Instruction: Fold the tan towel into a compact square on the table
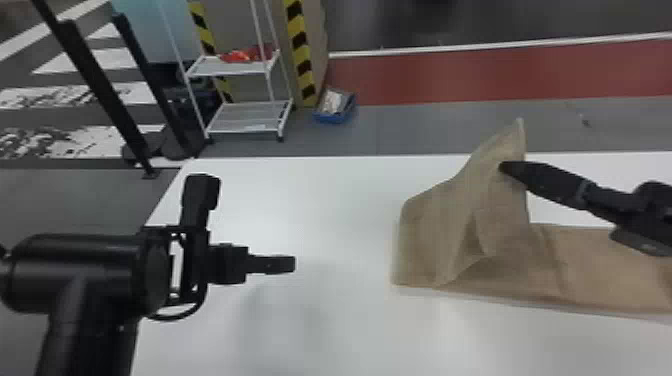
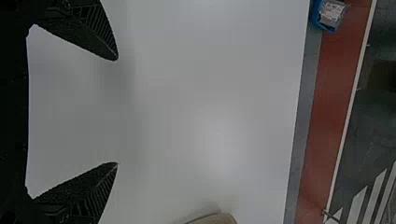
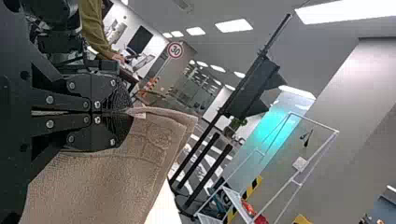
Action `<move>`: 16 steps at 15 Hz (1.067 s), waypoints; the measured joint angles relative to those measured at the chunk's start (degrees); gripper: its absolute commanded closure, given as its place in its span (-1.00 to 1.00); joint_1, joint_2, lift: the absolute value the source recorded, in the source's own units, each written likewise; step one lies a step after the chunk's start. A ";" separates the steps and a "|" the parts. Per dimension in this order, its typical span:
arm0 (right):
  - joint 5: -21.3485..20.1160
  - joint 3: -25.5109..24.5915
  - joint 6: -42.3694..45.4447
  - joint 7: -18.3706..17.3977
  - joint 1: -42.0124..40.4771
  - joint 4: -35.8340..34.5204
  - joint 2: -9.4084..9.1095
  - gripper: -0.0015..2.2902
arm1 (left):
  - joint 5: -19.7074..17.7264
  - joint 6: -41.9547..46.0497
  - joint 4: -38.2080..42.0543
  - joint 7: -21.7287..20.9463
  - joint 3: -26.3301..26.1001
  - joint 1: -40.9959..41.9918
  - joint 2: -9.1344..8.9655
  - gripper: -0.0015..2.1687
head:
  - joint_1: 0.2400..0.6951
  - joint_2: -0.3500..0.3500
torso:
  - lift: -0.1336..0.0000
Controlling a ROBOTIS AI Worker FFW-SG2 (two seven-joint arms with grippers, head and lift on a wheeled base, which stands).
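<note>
The tan towel point(image 1: 590, 265) lies as a long strip on the right half of the white table, its left part lifted into a peak. My right gripper point(image 1: 507, 167) holds that raised part above the table; in the right wrist view the right gripper point(image 3: 123, 112) is shut on the edge of the towel point(image 3: 107, 186). Over the left part of the table, apart from the towel, is my left gripper point(image 1: 290, 264). Seen from its own wrist, the left gripper point(image 2: 117, 112) is open with nothing between its fingers, and a bit of towel point(image 2: 215, 219) shows at the picture's edge.
The white table point(image 1: 340, 325) has its far edge just behind the raised towel and its left edge beside my left arm. Beyond it on the floor stand a white shelf rack point(image 1: 245, 120), a blue bin point(image 1: 335, 106) and black posts point(image 1: 100, 90).
</note>
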State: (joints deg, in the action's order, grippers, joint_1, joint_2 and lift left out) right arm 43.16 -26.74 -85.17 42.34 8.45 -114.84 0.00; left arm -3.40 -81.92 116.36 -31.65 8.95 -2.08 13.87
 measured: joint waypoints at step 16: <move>-5.76 -6.52 0.49 7.03 3.38 13.55 9.44 0.16 | 1.03 1.10 -1.67 0.54 -2.36 -0.91 -0.25 -0.93 | 1.00 0.07 | -0.85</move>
State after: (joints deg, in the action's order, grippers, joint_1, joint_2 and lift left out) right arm 37.40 -33.26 -84.68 49.36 11.83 -101.29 9.43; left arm -2.37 -80.82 114.70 -31.11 6.59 -2.99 13.62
